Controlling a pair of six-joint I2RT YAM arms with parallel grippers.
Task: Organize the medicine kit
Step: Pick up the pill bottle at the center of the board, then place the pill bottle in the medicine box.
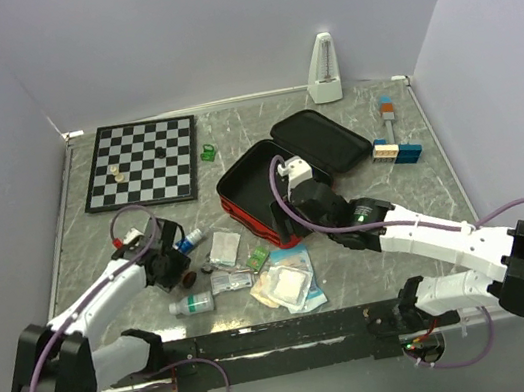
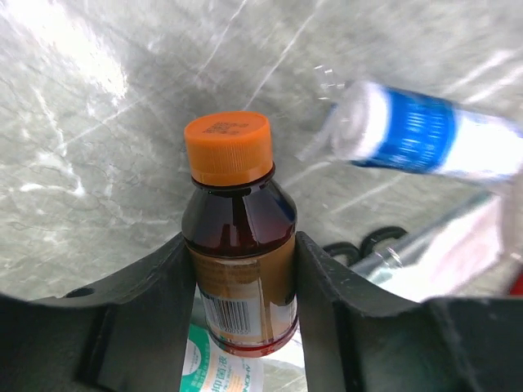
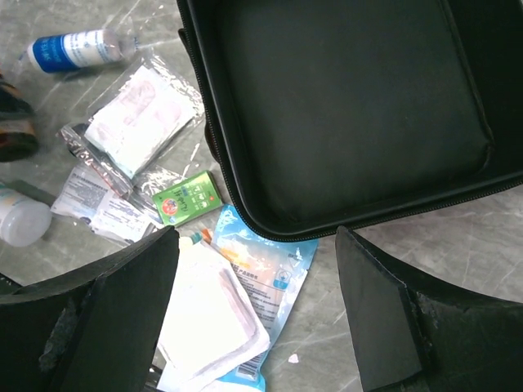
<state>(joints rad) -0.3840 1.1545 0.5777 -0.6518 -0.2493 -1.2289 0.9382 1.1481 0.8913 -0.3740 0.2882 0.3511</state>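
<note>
While the left gripper point(image 2: 241, 245) has its two black fingers pressed flat against both sides of a brown bottle point(image 2: 241, 229), gripping it just below the orange cap point(image 2: 227, 147), I cannot tell whether the bottle is resting on the table point(image 1: 445, 194) or lifted off it. A blue-and-white tube point(image 2: 425, 135) lies near the cap, off to its right, leaving only a narrow strip of bare marble between them. The medicine kit point(image 1: 244, 209) sits open at the middle of the table, its black lining bare and its lid laid back toward the far right. Above the kit's near rim, the right gripper point(image 3: 257, 233) hangs with its jaws spread wide and nothing between them. Just outside that rim the ground is crowded: a green packet point(image 3: 188, 198), clear-wrapped gauze pads point(image 3: 139, 114) and flat white pouches point(image 3: 216, 314) lie overlapping or just beside one another, the nearest pouch touching the zipper edge. The chessboard point(image 1: 142, 161) fills the far left corner, close to the side rail. Most of the free surface lies along the table's right side, between the kit and the right edge.
</note>
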